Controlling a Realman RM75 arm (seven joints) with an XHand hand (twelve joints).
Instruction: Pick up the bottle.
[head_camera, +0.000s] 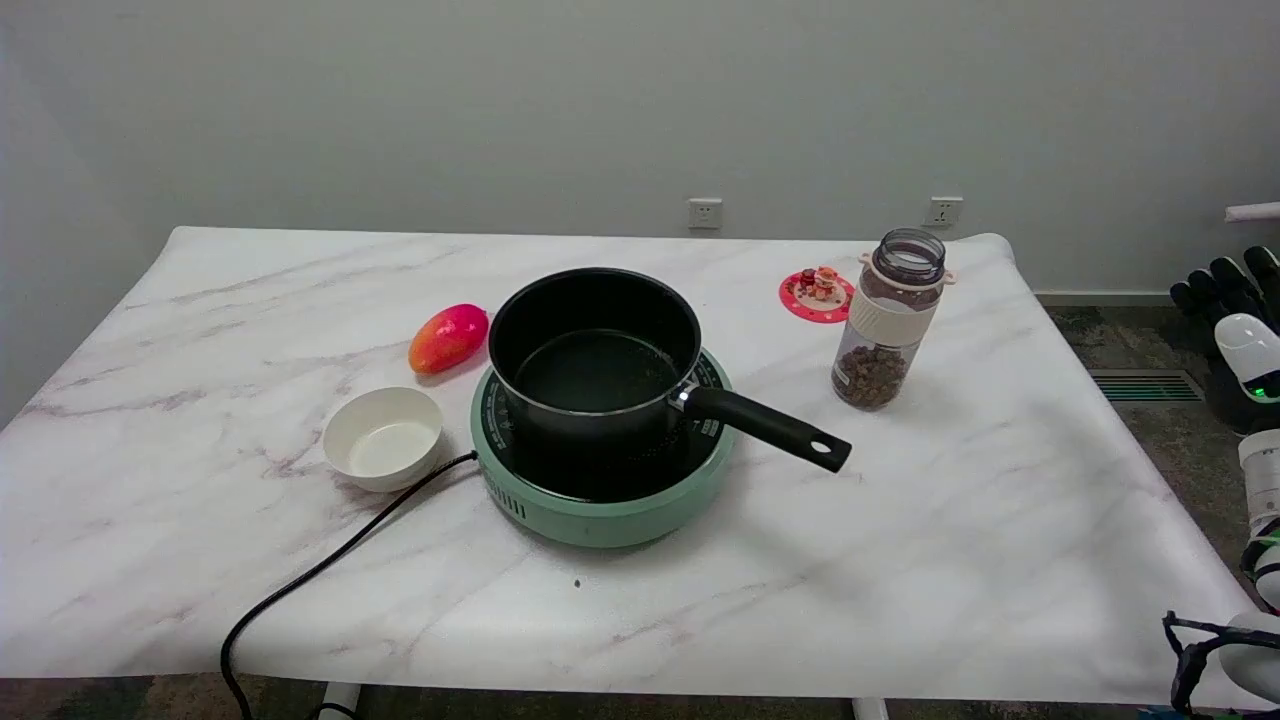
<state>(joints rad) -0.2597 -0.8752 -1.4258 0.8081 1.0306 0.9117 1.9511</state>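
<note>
The bottle (889, 320) stands upright on the bench (900, 520), on the right side towards the far edge, well apart from the pot handle (770, 428) and just beside a small red coaster (818, 296) w/ a little ornament on it. It has no cap; the mouth is open. The body is clear, prob. plastic or glass (I cannot tell which), w/ a cream band around the upper part and brown pieces filling approx. the bottom third.

Handling, as I judge it: light to medium weight, stiff wall, smooth and maybe slippery on the clear part. The cream band looks like the better place to take hold, since it seems less slick and sits near the middle. Keep it upright, otherwise the contents can spill from the open mouth.

The robot hand (1235, 300) is at the far right edge, off the bench, dark fingers (1228, 272) pointing up and somewhat apart, holding nothing; it is only partly in view.
</note>
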